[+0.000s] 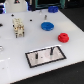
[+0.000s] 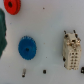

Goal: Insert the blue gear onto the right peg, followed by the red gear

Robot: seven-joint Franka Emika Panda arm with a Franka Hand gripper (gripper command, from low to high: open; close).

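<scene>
The blue gear [image 1: 46, 26] lies flat on the white table, toward the back middle; it also shows in the wrist view [image 2: 26, 47]. The red gear [image 1: 63, 37] lies flat to its right and nearer in the exterior view, and in the wrist view [image 2: 11, 5] it is cut by the frame edge. The black-bordered white base plate [image 1: 56, 58] sits at the front, with the right peg [image 1: 50, 51] upright and bare, and a shorter stub [image 1: 39, 56] beside it. A dark green finger of my gripper shows at the wrist view's left edge; a blurred white part of the arm [image 1: 17, 2] shows at the back.
A beige block with pins [image 1: 18, 27] stands on the exterior view's left, also in the wrist view [image 2: 71, 51]. Small dark specks [image 2: 24, 73] lie on the table. My gripper's dark green finger [image 2: 2, 30] sits at the wrist view's edge. Dark clutter [image 1: 52, 8] lines the back.
</scene>
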